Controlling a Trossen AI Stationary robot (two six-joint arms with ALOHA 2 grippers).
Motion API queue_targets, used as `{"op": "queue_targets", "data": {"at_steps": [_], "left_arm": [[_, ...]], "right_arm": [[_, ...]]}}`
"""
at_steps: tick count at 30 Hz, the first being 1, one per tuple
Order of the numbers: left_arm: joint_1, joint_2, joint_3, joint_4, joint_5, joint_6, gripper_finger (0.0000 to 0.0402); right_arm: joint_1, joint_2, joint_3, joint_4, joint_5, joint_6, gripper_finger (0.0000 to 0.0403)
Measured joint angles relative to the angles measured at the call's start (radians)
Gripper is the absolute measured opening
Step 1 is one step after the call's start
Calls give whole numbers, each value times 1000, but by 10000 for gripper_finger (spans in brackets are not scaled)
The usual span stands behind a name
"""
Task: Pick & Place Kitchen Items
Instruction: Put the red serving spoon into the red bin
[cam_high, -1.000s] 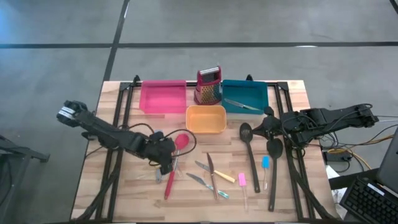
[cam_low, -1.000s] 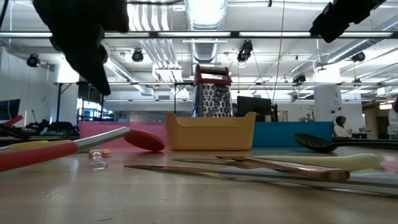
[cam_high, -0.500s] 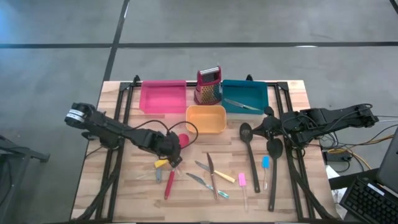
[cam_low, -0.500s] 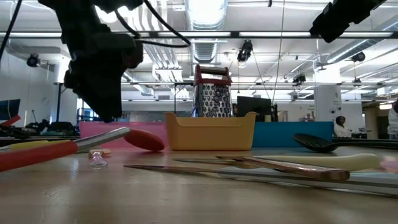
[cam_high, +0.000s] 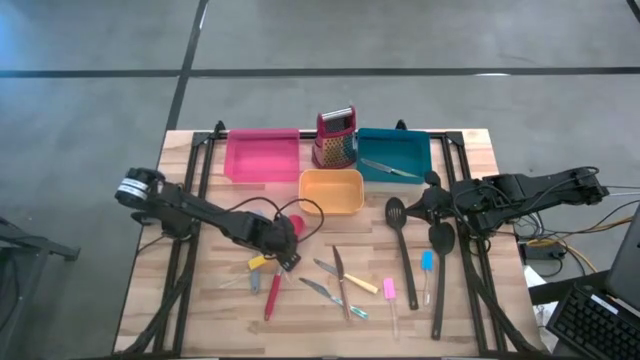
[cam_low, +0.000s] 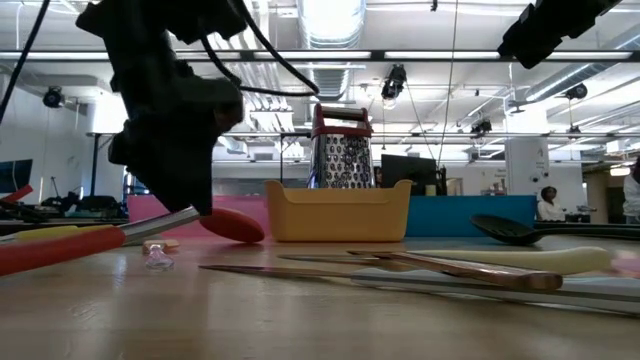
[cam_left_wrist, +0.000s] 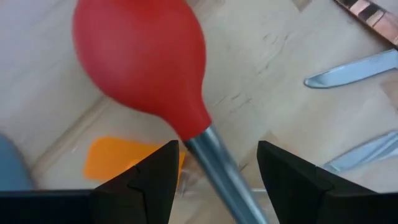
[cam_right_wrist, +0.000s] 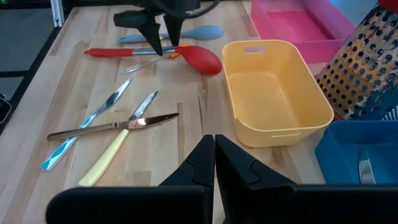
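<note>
Now L gripper (cam_left_wrist: 214, 171) straddles red spoon (cam_left_wrist: 140, 59) crosswise, unclosed.

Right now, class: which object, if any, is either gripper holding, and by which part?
Nothing is held. The left gripper is open astride the metal shaft of the red-headed spoon; the right gripper is shut and empty.

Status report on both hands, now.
Left hand open, straddling the red spoon's metal neck, not gripping. Right hand shut, waiting at the table's right side. Orange piece beside the spoon's neck.
</note>
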Motion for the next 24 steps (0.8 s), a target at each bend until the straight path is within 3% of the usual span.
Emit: {"op": "queue_targets", "data": {"at_steps": [13,18,24], "left_arm": [[-1,104,2,25,-37,27,203],[0,88,0,39,-37,27,153],[0,43,0,38,-35,30,59]], "right_arm": [[0,0,0,0,0,2,8],[0,0,0,0,0,2,8],[0,0,0,0,0,0,8]]}}
